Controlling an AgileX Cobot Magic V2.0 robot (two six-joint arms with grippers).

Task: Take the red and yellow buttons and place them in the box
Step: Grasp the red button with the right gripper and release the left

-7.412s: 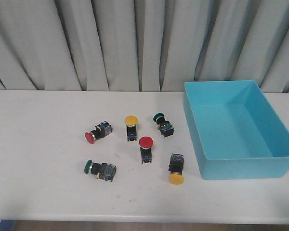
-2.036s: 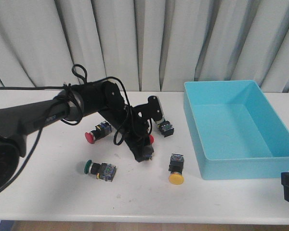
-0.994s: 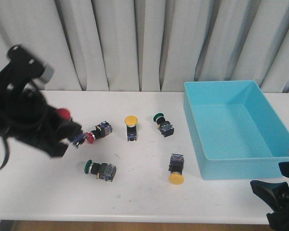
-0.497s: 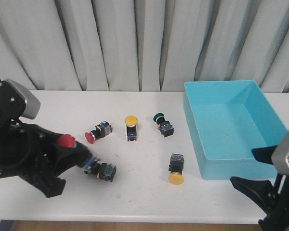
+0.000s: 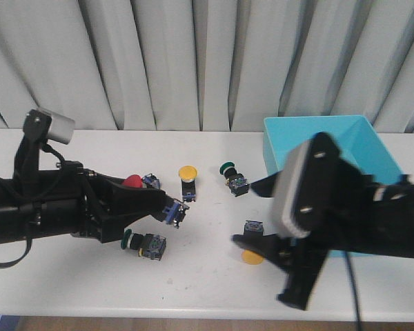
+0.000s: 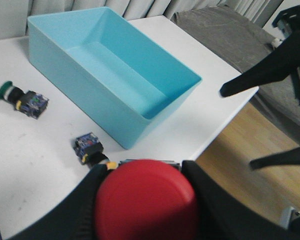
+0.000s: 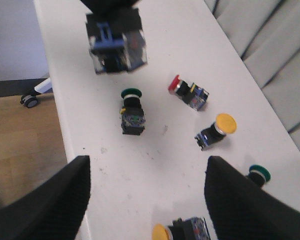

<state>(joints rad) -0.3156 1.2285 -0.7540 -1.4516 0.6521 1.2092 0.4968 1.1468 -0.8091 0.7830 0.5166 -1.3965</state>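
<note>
My left gripper [image 5: 162, 205] is shut on a red button [image 6: 146, 200]. Its cap [image 5: 132, 181] shows above the fingers and its body [image 5: 171, 212] sticks out past them, above the table. The other red button [image 7: 187, 91] lies on the table, mostly hidden in the front view. One yellow button [image 5: 187, 172] lies mid-table. The other yellow button [image 5: 252, 256] lies just below my right gripper [image 5: 243, 212], which is open with nothing between its fingers [image 7: 45, 200]. The turquoise box [image 5: 352, 134] stands at the right, partly hidden by the right arm.
Two green buttons lie on the table: one [image 5: 231, 176] near the box's left wall, the other [image 5: 143, 243] under the left gripper. Grey curtains hang behind. The table's front edge runs close below the right arm.
My left gripper has carried the red button rightward over the table. The right arm has swung up and in over the table in front of the box, above the near yellow button.
</note>
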